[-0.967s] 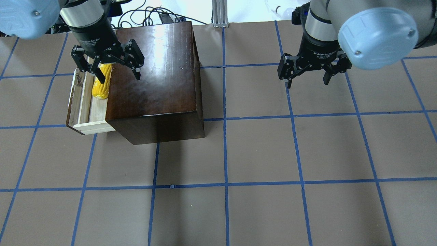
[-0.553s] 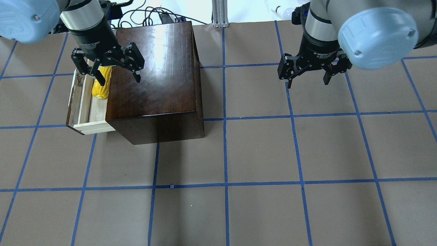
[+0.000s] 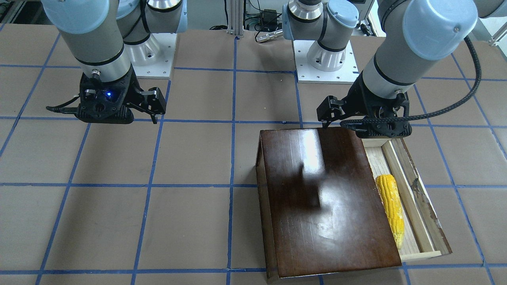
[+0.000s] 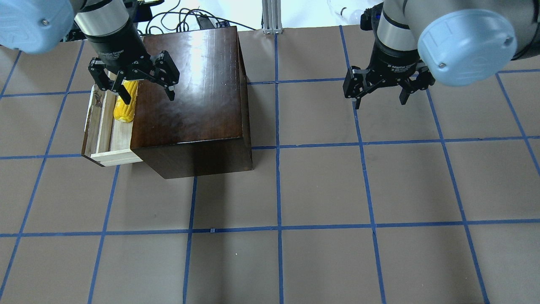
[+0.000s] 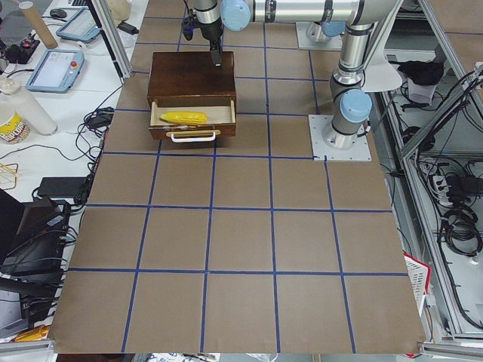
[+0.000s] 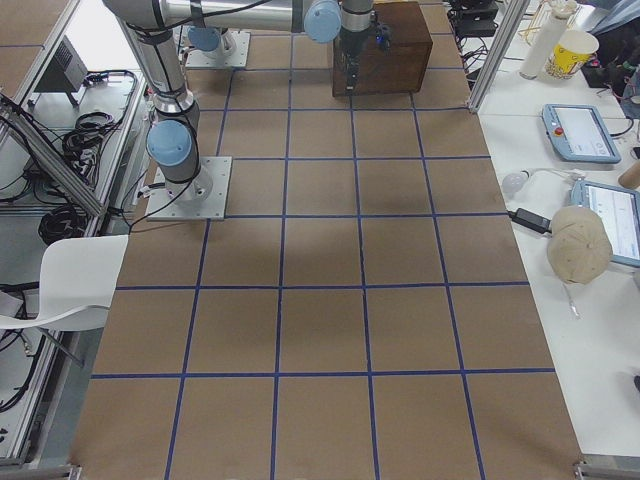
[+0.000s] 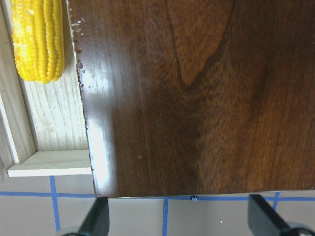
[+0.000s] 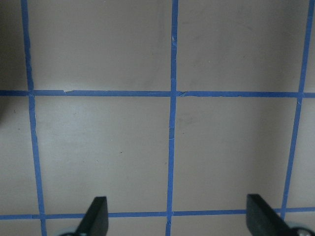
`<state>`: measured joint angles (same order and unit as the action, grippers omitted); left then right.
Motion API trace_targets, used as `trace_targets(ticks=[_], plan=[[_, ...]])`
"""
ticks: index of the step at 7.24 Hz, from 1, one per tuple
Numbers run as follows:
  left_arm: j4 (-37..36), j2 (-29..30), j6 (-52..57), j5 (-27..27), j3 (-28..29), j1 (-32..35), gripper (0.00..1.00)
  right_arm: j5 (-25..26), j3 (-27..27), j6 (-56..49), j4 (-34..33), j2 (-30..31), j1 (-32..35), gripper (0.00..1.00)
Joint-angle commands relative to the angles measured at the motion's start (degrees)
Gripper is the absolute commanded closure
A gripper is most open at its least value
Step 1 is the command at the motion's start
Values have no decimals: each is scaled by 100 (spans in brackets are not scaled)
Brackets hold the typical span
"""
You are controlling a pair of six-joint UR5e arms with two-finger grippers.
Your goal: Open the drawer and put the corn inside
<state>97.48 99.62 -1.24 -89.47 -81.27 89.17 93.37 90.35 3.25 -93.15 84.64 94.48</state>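
Has drawn the left jaws, wide and empty, slightly away from the corn [image 3: 390,206], now lying in the open drawer [image 3: 429,217]; reads as placed; right jaws wide, idle

Corn [image 3: 390,209] is showing bright yellow, kernels in bumpy rows. Drawer [image 3: 414,233] is reading pale unfinished wood, its front panel dark brown and chipped. Box [image 3: 324,198] is gleaming glossy dark brown with visible grain. Table [image 4: 320,185] is showing tan-brown, gridded by blue tape lines. Left gripper [image 4: 148,99] and right gripper [image 4: 380,103] are showing black.
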Motion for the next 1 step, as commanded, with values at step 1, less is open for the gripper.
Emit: trace_targets(ticks=[1], plan=[[-1,-30,1,0,-11,48,0,6,0,0,7,0,0,0]])
